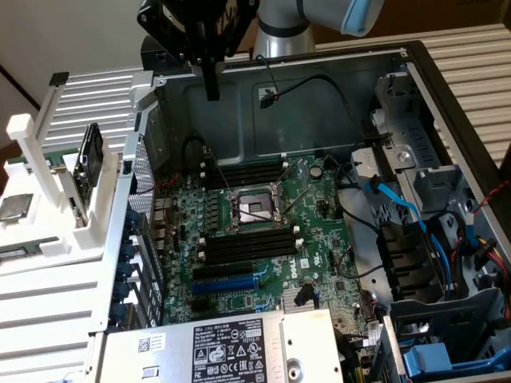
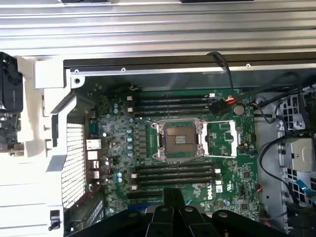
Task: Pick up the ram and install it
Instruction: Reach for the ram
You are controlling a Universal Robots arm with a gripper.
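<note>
Pincer [image 1: 211,92] pressed together, pinching nothing; we hang high over the open case [image 1: 319,88] so the memory slots [image 1: 247,243] below it, seemingly empty, are reachable straight down.

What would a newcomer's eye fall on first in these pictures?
Most striking is the green motherboard in the open computer case, with its open silver processor socket in the middle between black memory slots. At the exterior view's top, over the case, hangs the dark gripper, shut.

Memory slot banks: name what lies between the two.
The processor socket sits between the memory slot banks; the exterior and wrist views both show it.
</note>
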